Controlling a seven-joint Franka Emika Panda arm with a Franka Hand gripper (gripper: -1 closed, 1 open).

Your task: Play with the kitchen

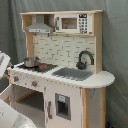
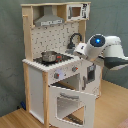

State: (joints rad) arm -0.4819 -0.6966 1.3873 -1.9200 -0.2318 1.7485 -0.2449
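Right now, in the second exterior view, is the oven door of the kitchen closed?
No. In the second exterior view the oven door of the kitchen hangs open, swung outward, with the dark oven space visible behind it.

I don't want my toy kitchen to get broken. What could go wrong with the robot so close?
The oven door hangs open, sticking out in front in the second exterior view. If the arm drops, it might hit the door and strain it.

A small pot sits on the stove near the arm. A sideways swing could knock it off.

The arm is away from the black faucet, but it might bump it if it reaches in.
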